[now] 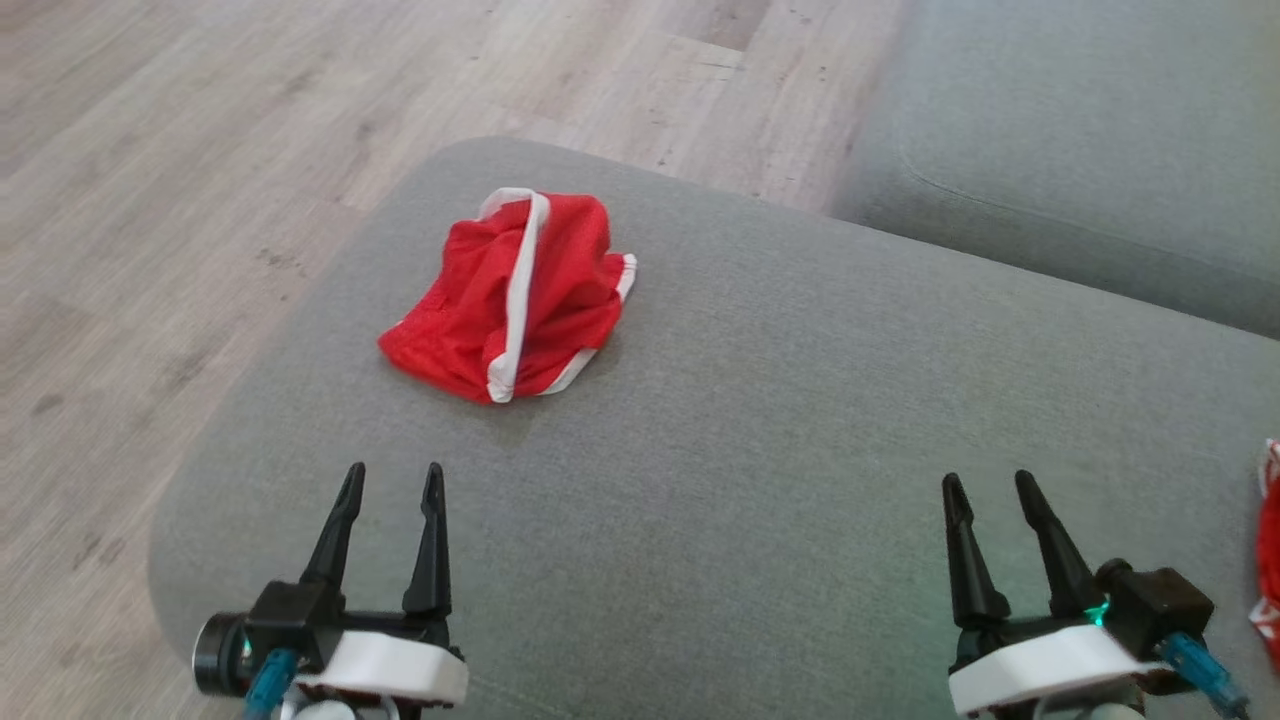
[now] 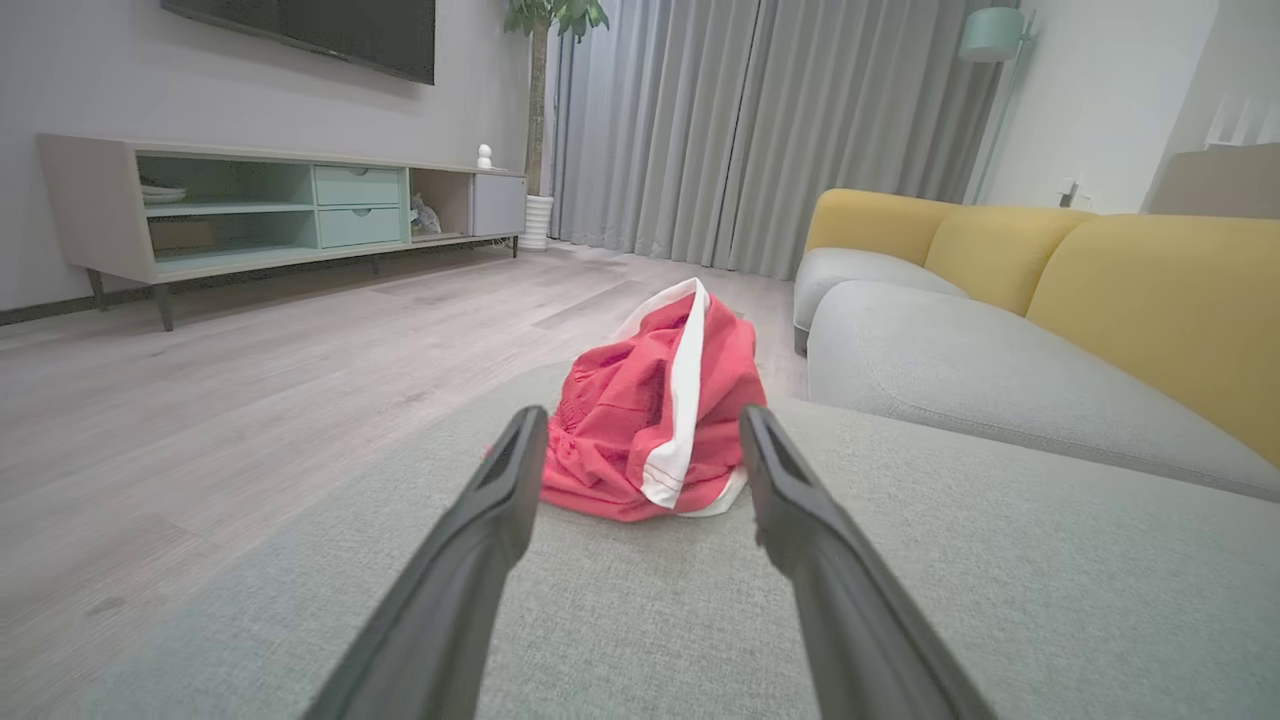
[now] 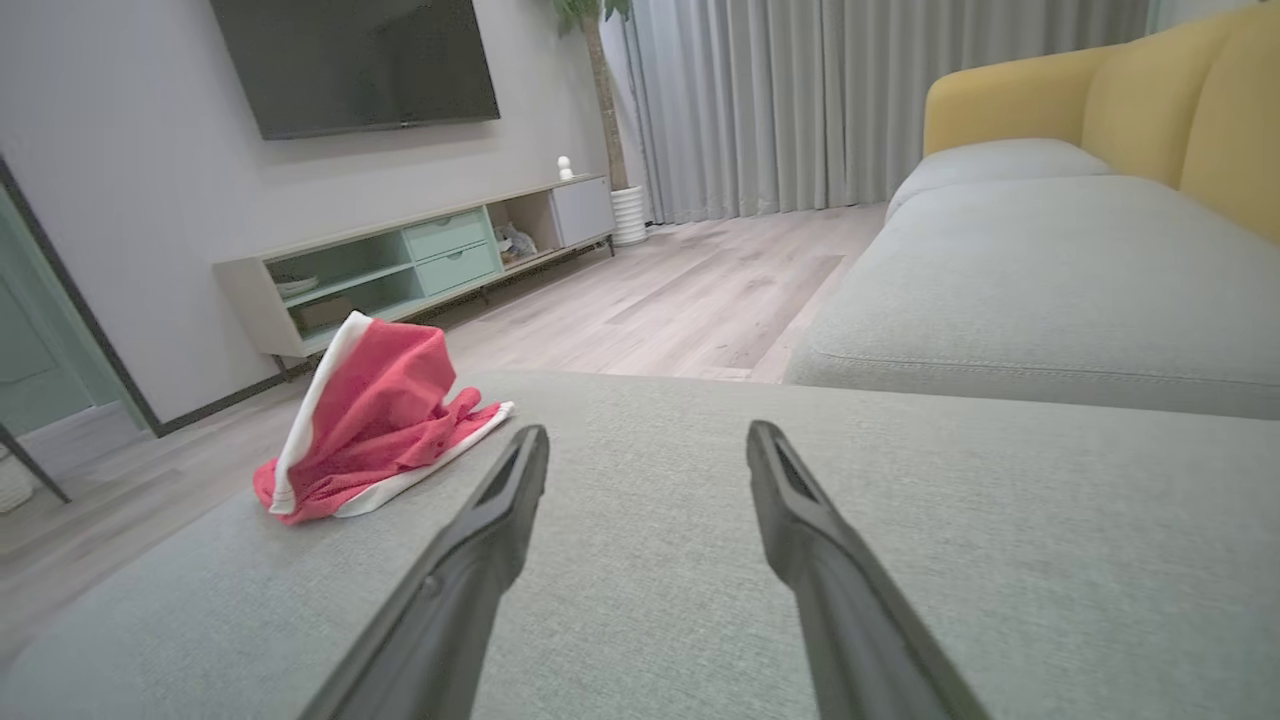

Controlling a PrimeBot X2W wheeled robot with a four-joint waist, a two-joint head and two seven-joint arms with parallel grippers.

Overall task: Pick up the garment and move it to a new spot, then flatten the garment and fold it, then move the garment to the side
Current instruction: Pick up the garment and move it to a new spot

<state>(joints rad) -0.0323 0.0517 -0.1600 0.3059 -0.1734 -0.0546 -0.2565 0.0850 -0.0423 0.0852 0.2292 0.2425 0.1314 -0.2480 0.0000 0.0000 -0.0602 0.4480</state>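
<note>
A red garment with white trim lies crumpled in a heap on the far left part of a grey cushioned seat. My left gripper hovers open over the seat's near left, its fingers pointing up toward the garment and well short of it. In the left wrist view the garment sits straight ahead between the spread fingers of that gripper. My right gripper is open at the near right with nothing in it. In the right wrist view the garment lies off to the left of that gripper.
Wooden floor borders the seat on the left and far side. A second grey cushion sits at the upper right, with a yellow backrest behind it. Another red item peeks in at the right edge. A TV cabinet stands by the wall.
</note>
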